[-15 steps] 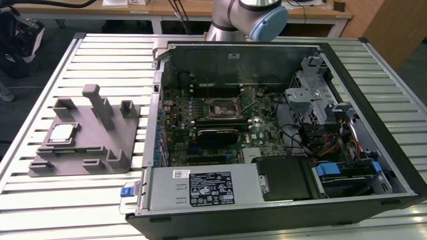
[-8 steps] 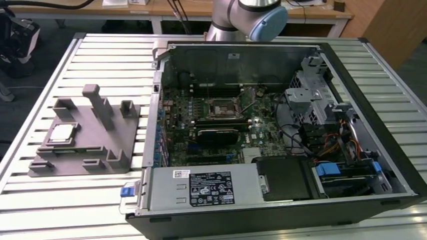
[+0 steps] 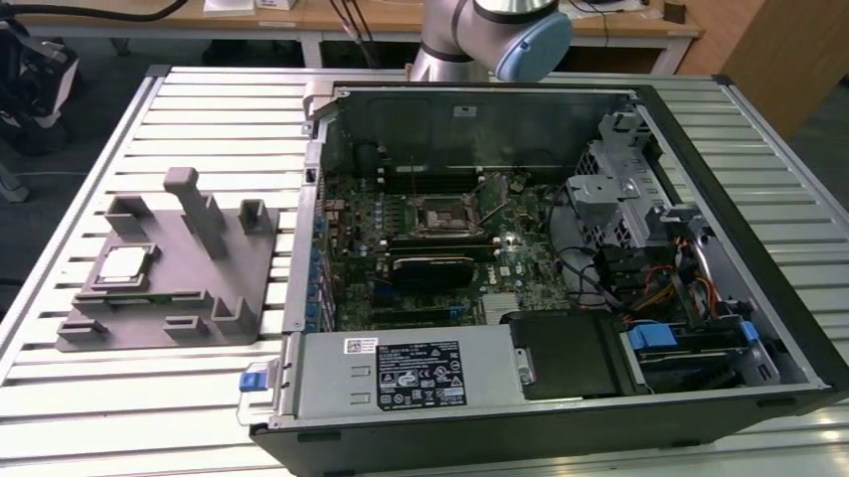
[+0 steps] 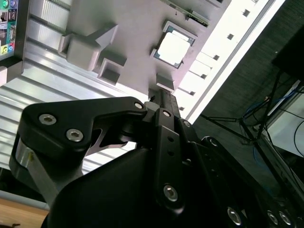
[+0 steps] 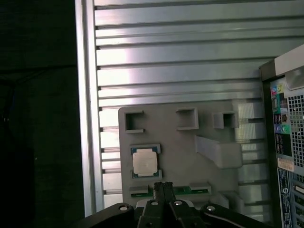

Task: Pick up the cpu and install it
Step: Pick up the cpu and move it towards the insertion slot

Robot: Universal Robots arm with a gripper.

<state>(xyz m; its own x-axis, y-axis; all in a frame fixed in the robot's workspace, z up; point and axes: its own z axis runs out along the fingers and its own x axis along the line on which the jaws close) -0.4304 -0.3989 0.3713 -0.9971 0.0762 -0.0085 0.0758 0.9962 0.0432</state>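
You are at the pick-up step. The cpu (image 3: pixel 122 263) lies flat in its recess on the grey holder block (image 3: pixel 186 298), untouched. In the exterior view the block sits on the slatted worktop (image 3: pixel 133 417) at nine o'clock from the open computer case (image 3: pixel 782 328). Nothing is installed yet.

The pincer (image 5: pixel 163 187) is pressed together and carries nothing. In both wrist views it points down at the block, its tip well above the cpu and apart from it. I judge that so thin a chip calls for fingers spread and squared to its edges.

The arm (image 3: pixel 491 40) rises at twelve o'clock, behind the case.
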